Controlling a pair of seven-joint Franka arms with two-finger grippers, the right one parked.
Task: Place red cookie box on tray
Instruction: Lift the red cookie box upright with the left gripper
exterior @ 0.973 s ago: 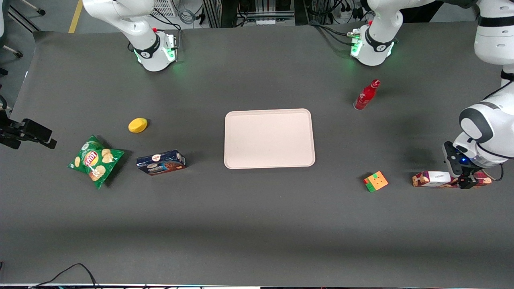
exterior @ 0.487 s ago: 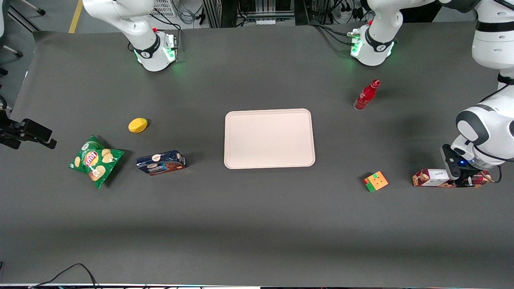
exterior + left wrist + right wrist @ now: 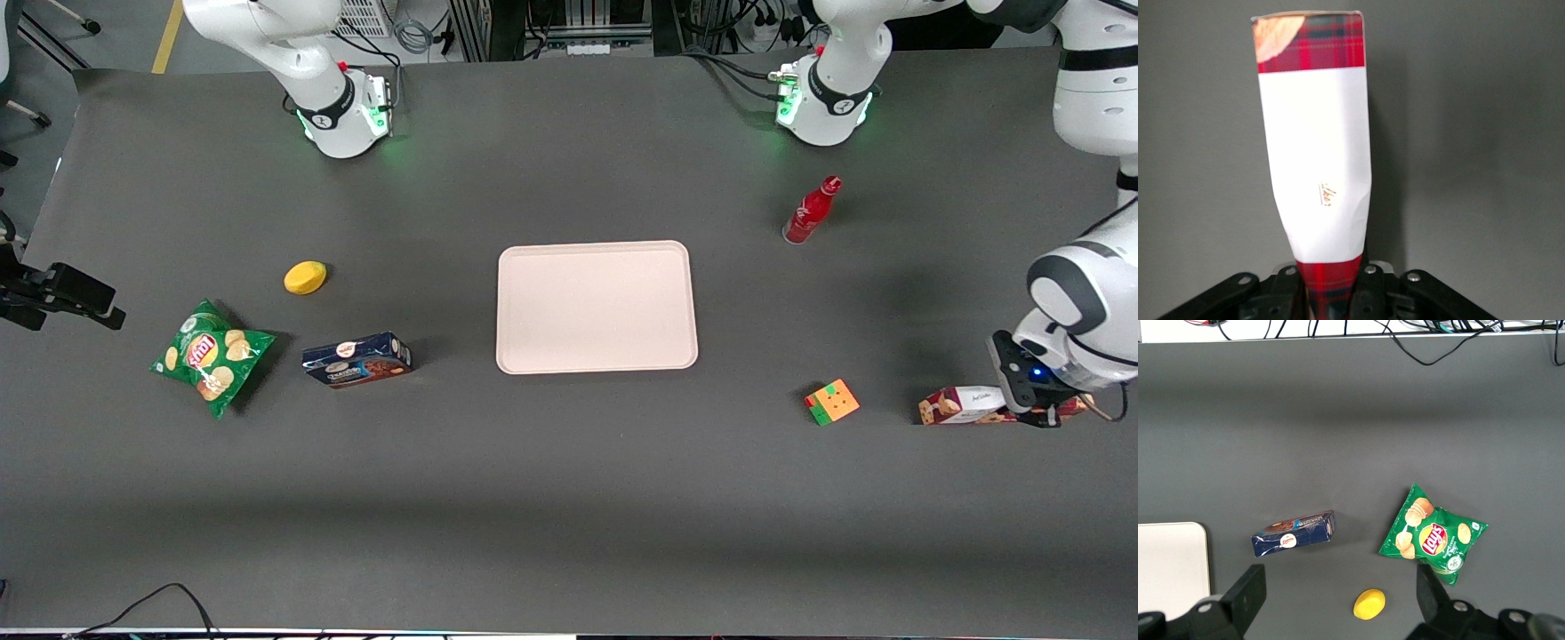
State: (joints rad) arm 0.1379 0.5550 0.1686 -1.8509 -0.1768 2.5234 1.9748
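The long, slim, dark-red plaid cookie box point(image 3: 967, 405) with its white label panel was found toward the working arm's end of the grey table point(image 3: 569, 498), well apart from the large, flat, pale pink-beige plastic tray point(image 3: 596, 306) with rounded corners, which lay near the middle of the table with nothing on it. The box was seen slightly tilted, one end pointing toward the tray. The black two-finger gripper point(image 3: 1036, 411) of the left arm was closed around the box's middle; in the left wrist view the plaid middle of the carton point(image 3: 1318, 160) was pinched between the fingers point(image 3: 1368, 293), and the white panel was creased just above the grip.

A small multicoloured puzzle cube point(image 3: 832, 402) was seen just beside the box's end nearest the tray, between the box and the tray. A red bottle point(image 3: 811, 212) stood farther from the front camera than the cube. Toward the parked arm's end of the table, a shorter dark blue cookie box point(image 3: 356, 359), a green crisp bag point(image 3: 211, 356) and a small yellow rounded object point(image 3: 305, 277) were laid out.
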